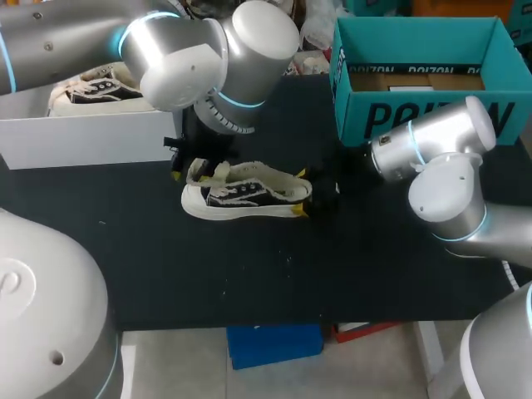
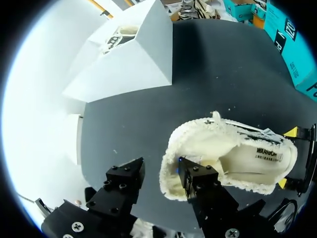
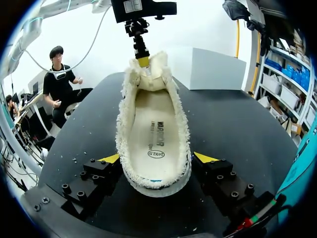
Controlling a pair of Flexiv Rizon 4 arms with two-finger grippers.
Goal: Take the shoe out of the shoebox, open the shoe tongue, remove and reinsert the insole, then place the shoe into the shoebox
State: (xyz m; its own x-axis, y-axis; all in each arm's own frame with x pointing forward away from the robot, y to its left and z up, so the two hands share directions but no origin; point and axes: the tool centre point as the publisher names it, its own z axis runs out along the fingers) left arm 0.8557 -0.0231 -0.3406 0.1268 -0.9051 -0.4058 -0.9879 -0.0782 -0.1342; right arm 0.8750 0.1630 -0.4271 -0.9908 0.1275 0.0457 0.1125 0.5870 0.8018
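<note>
A cream low-top shoe (image 1: 241, 195) with black side panels lies on its sole mid-table, heel toward my right arm. Its insole (image 3: 153, 134) shows inside. My right gripper (image 3: 156, 158) stands at the heel, both yellow tips pressed against the sides of the sole, so it is shut on the shoe (image 3: 148, 114). My left gripper (image 2: 161, 173) hangs over the toe end with its fingers apart. One finger (image 2: 198, 178) is inside the shoe's mouth and the other is outside, clear of the frayed rim (image 2: 168, 148). The white shoebox (image 1: 83, 137) stands at the back left.
A second shoe (image 1: 96, 87) lies in the white shoebox. A teal cardboard box (image 1: 416, 116) stands open at the back right. The black tabletop (image 1: 249, 274) runs bare in front of the shoe to the near edge.
</note>
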